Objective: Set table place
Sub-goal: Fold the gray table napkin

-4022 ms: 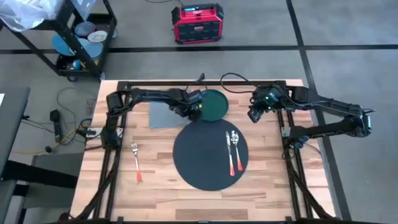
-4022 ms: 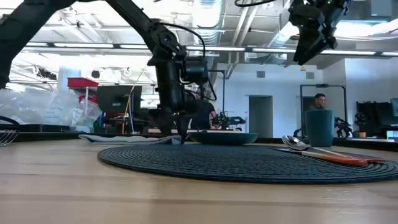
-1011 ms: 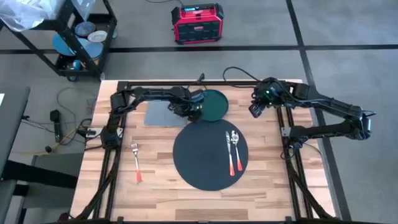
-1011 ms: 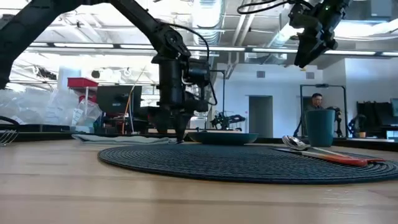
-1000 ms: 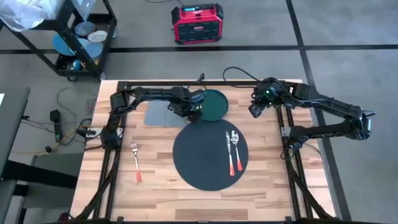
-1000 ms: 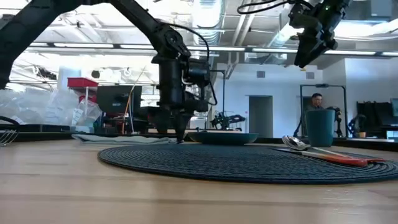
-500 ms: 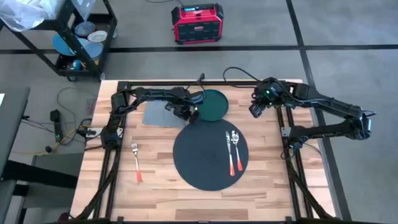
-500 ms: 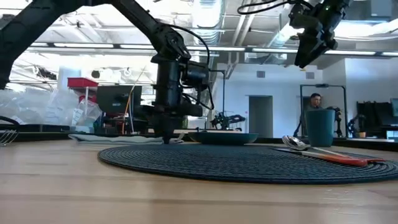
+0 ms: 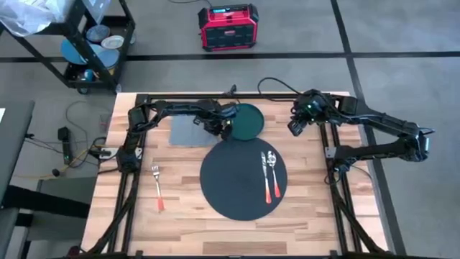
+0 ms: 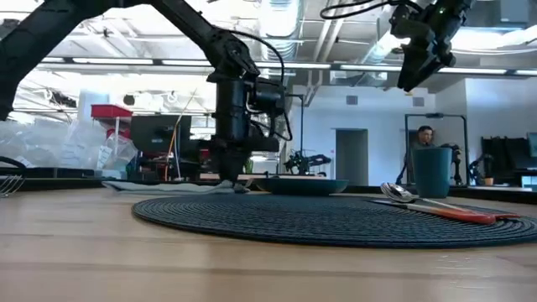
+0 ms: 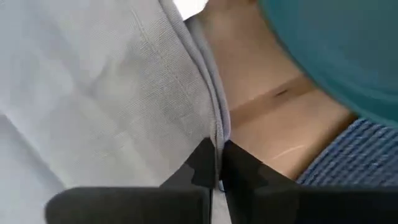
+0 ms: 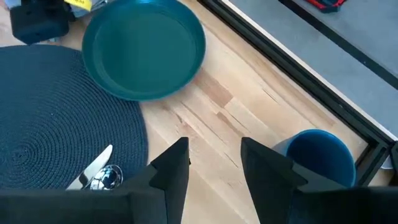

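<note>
Light-wood table [image 9: 180, 208] below; my left gripper [image 11: 219, 163] pinches the grey napkin's [image 9: 188, 132] edge beside the green plate [image 9: 246, 121]. Placemat [image 9: 237, 183] lies centre. Right gripper [image 12: 214, 163] hovers, fingers apart.

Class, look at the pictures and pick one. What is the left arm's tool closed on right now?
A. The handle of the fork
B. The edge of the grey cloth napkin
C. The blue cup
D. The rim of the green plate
B. In the left wrist view the left tool has its fingers pinched together on the folded edge of the grey napkin, beside the green plate; the fork lies apart, untouched.
</note>
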